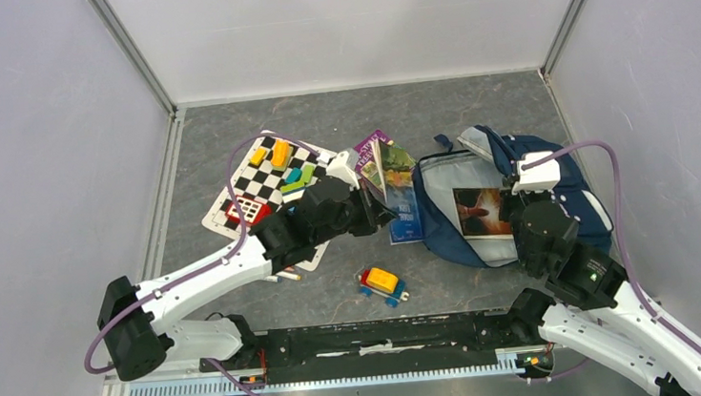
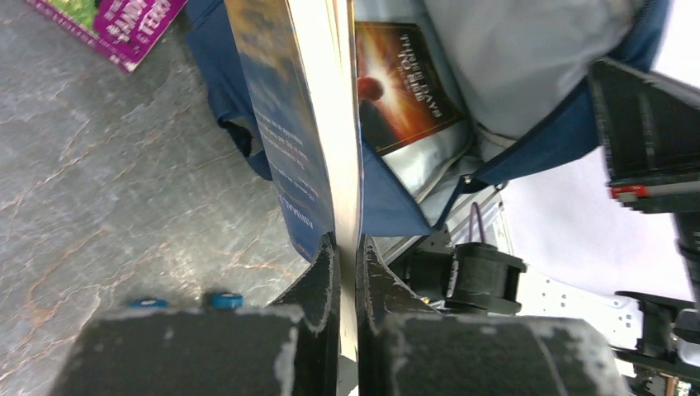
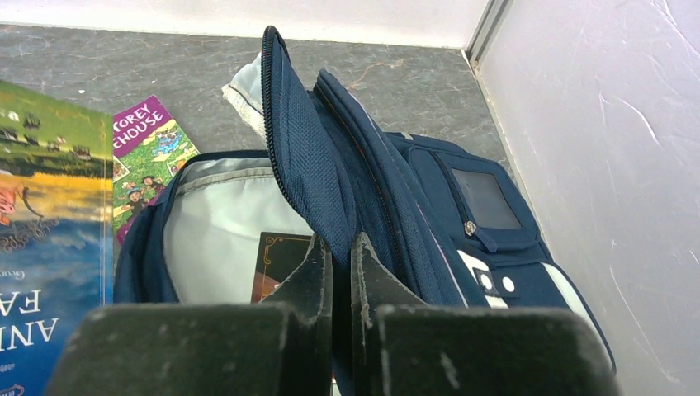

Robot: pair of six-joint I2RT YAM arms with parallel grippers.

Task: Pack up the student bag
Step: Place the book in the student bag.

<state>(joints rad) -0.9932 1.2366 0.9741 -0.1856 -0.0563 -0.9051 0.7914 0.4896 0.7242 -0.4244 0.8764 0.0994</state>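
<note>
So the left arm (image 1: 210, 273) is stretched low from the table's (image 1: 472, 101) near edge out toward the middle, with the left gripper (image 2: 347, 247) clamped tight on a blue book's (image 2: 289, 124) edge. The right arm (image 1: 614, 299) is folded up by the right side, and the right gripper (image 3: 334, 247) is pinching the student bag's (image 3: 446, 198) flap, jaws nearly touching.

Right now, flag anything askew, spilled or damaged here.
Nothing looks spilled or damaged. The chequered board lies at a diagonal with loose coloured blocks on it, and a small block toy sits alone, apart from everything else. The blue book hangs in the air only because the left claw pinches it.
</note>
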